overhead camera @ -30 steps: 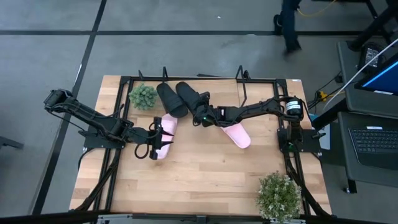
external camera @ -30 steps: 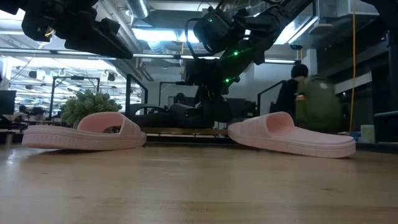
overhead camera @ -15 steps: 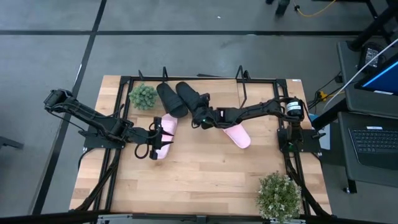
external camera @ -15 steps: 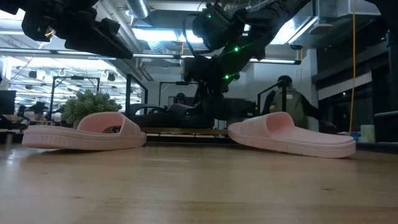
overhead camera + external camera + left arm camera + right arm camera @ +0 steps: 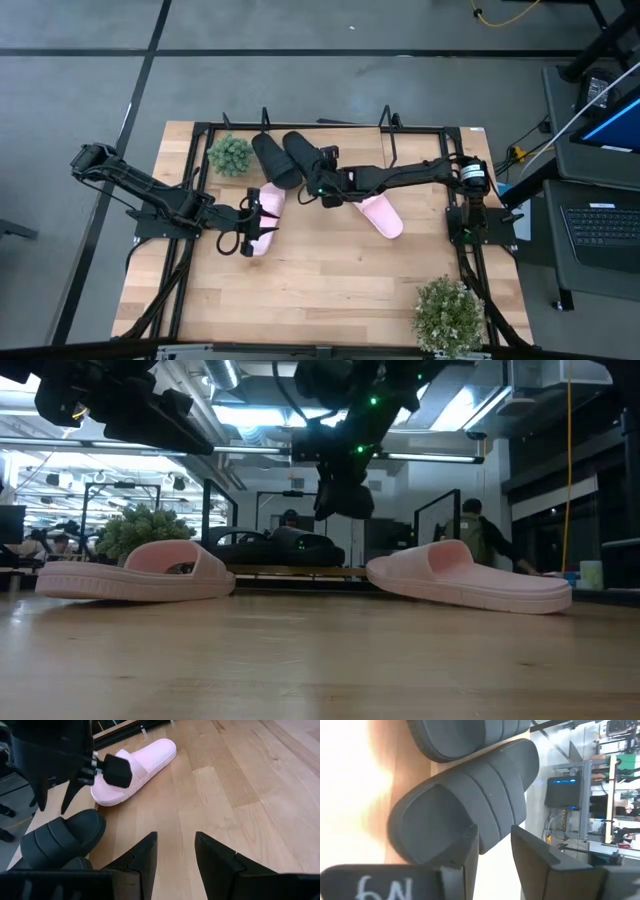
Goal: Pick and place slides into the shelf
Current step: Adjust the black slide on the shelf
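Two black slides [image 5: 272,160] [image 5: 308,157] lie side by side at the table's far edge, on the light board of the wire shelf [image 5: 300,571]. One pink slide [image 5: 266,218] lies sole-down left of centre, the other [image 5: 381,215] right of centre. My left gripper [image 5: 247,222] hovers open above the left pink slide's middle and touches nothing. My right gripper [image 5: 318,187] hangs open above the right-hand black slide's [image 5: 470,805] near end, clear of it [image 5: 340,500].
A small green plant [image 5: 231,155] stands left of the black slides, and a larger one [image 5: 450,315] stands at the near right corner. A black frame [image 5: 200,130] rims the table. Bare wood spans the near middle. A person [image 5: 470,535] shows in the room behind.
My right gripper has risen away from the black slides and drifted slightly toward the table's left. The slides lie where they were. The left arm has kept still.
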Robot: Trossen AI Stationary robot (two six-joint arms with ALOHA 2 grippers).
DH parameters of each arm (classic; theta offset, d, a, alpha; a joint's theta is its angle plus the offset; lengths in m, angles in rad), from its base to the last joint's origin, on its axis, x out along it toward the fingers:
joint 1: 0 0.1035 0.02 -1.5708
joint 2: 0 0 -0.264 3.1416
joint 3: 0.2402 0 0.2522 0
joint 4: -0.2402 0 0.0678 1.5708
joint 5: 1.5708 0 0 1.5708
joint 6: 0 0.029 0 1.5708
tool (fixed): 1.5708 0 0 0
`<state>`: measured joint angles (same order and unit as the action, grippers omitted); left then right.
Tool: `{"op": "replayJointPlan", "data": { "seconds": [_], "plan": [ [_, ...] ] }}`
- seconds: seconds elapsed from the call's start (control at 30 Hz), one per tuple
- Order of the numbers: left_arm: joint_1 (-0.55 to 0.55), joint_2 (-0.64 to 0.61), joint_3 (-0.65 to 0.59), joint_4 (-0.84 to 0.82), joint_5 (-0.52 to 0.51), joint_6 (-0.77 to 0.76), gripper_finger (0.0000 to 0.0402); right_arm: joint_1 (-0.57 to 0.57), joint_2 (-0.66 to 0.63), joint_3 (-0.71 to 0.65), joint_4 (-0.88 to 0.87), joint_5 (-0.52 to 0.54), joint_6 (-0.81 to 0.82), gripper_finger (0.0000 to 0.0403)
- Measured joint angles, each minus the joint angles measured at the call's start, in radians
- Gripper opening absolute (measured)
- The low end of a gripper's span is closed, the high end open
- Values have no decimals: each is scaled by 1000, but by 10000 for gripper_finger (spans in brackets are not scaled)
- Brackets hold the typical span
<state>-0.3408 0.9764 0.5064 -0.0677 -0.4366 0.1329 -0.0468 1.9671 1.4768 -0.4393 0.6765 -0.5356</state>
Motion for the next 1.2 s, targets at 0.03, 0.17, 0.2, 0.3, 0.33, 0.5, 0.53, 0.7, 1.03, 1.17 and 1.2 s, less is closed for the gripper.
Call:
{"op": "replayJointPlan", "data": {
  "seconds": [0.03, 0.17, 0.2, 0.3, 0.33, 0.5, 0.53, 0.7, 1.03, 1.17, 1.2],
  "plan": [
    [0, 0, 0, 0, 0, 0, 124, 4, 0, 12, -23, 0, 12, 115],
    [0, 0, 0, 0, 0, 0, 124, 16, 0, 31, -72, 0, 37, 116],
    [0, 0, 0, 0, 0, 0, 124, 18, 0, 31, -76, -1, 37, 116],
    [0, 0, 0, 0, 0, 0, 124, 19, 0, 31, -71, 1, 72, 110],
    [0, 0, 0, 0, 0, 0, 124, 18, 0, 31, -71, 4, 89, 103],
    [0, 0, 0, 0, 0, 12, 124, 19, -41, 31, -76, 33, 115, 23],
    [0, 0, 0, 0, 0, 17, 124, 20, -55, 31, -90, 33, 116, 12],
    [3, 0, 1, 0, -9, 34, 124, 27, -163, 30, -159, 28, 184, 4],
    [64, 0, 1, 8, -16, 33, 124, 47, -506, -278, -16, -157, 388, 2],
    [104, 0, 1, 11, -16, 31, 124, 86, -644, -472, 265, -265, 373, 3],
    [116, 0, 1, 12, -16, 22, 124, 94, -675, -518, 340, -310, 372, 3]
  ]
}}
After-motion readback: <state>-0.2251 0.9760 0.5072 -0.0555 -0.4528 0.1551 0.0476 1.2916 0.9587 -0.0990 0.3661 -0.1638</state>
